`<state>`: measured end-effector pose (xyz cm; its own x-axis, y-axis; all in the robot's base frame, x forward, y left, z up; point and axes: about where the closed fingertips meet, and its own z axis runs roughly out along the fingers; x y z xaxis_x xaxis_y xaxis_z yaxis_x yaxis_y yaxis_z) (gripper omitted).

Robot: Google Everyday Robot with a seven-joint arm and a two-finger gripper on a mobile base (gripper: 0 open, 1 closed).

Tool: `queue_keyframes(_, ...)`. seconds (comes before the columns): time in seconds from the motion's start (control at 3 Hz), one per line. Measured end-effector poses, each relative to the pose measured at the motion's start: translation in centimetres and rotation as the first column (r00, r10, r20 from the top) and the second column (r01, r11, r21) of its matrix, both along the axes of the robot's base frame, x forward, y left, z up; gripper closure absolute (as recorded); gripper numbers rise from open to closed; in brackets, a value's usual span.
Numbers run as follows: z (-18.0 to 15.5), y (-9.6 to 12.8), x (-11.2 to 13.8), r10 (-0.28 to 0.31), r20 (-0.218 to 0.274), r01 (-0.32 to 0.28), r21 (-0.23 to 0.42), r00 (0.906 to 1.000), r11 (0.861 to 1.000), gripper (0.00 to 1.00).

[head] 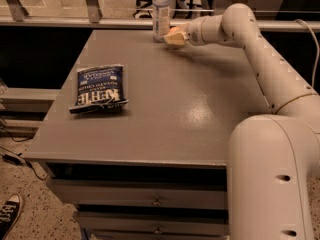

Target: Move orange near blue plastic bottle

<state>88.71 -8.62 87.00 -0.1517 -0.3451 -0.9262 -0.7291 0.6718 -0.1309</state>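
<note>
The blue plastic bottle point(161, 11) stands upright at the table's far edge; it is clear with a pale label. My gripper point(175, 36) reaches in from the right and sits low over the table, just right of the bottle's base and almost touching it. Its tip shows as a pale yellowish lump. The orange shows as a small orange patch at the gripper's tip, beside the bottle's base.
A flat dark-blue chip bag point(99, 88) lies on the left side of the grey table point(190, 114). My white arm spans the right side of the table. A rail and glass run behind the far edge. Drawers sit below the front edge.
</note>
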Motion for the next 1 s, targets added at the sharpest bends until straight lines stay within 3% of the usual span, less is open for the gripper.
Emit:
queue_keyframes(0.33, -0.3, 0.5, -0.3, 0.014, -0.016, -0.014, 0.005, 0.9998, 1.000, 0.00)
queue_keyframes(0.67, -0.2, -0.4, -0.8, 0.006, -0.020, -0.006, 0.001, 0.9998, 1.000, 0.00)
queue_keyframes(1.0, 0.4, -2.8, -1.9, -0.009, -0.021, 0.009, 0.005, 0.9997, 1.000, 0.00)
